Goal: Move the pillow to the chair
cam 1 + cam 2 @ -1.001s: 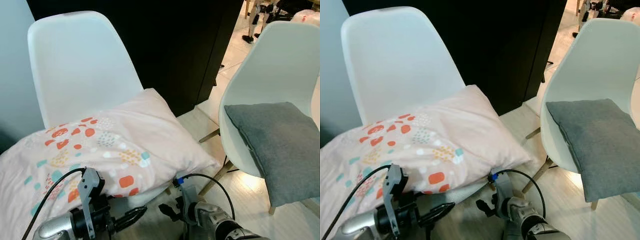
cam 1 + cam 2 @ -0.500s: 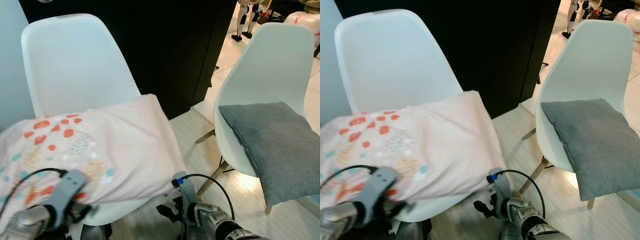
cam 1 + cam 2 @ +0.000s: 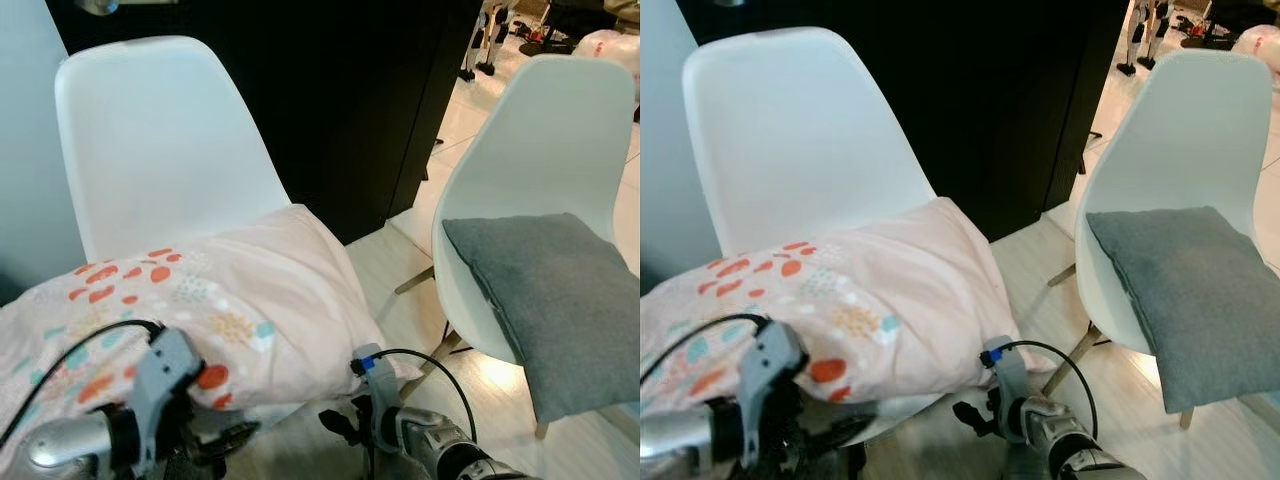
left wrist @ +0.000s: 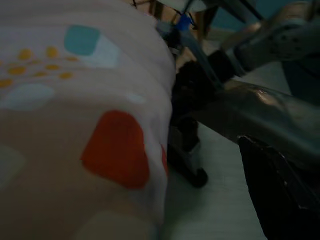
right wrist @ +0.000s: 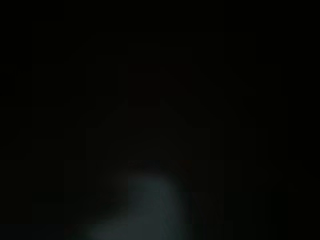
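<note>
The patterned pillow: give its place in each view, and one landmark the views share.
Left eye view: the patterned pillow lies lower left, across the left white chair's seat.
Right eye view: again lower left, on that chair.
Left wrist view: its fabric is close up beside the arm.
Right wrist view: too dark to tell.
Shared landmark: the grey cushion on the right chair, in both eye views.

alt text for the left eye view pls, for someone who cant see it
A pale pink pillow with orange and teal dots lies across the seat of a white chair, with the left gripper at its near edge. The right arm sits low beside it, and a second white chair holds a grey cushion.
</note>
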### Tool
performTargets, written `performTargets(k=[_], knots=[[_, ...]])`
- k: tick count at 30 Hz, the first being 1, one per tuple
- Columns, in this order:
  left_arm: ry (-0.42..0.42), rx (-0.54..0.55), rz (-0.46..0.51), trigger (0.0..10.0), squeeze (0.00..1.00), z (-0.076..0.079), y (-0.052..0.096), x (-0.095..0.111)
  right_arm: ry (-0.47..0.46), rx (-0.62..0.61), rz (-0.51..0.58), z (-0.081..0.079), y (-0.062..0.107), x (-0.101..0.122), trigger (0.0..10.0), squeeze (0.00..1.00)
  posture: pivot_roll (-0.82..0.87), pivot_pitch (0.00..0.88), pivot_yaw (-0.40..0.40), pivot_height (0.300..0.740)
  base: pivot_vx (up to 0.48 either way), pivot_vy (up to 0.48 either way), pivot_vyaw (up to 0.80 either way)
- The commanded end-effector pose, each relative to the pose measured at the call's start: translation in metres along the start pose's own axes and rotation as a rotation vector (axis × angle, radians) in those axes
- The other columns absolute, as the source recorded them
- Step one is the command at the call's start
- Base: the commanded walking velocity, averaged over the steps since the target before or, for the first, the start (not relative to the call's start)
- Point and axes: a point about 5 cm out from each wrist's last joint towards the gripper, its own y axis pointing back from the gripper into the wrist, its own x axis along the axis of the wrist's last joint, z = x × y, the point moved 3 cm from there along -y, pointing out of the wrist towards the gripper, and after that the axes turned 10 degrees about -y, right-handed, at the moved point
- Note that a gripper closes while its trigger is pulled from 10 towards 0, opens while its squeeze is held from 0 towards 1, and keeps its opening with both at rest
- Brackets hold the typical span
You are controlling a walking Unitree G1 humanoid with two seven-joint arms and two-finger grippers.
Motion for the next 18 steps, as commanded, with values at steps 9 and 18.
performTargets(k=[9,18], knots=[[-0.025,0.057,-0.486,10.0,0.00,-0.008,0.027,-0.066,0.034,0.029,-0.039,-0.004,-0.001,-0.010,10.0,0.00,0.00,0.118,-0.077,0.664,0.000,0.000,0.00],[-0.133,0.278,-0.696,10.0,0.00,-0.046,0.048,-0.089,0.051,0.032,-0.032,-0.005,-0.001,-0.005,10.0,0.00,0.00,0.114,-0.080,0.696,0.000,0.000,0.00]])
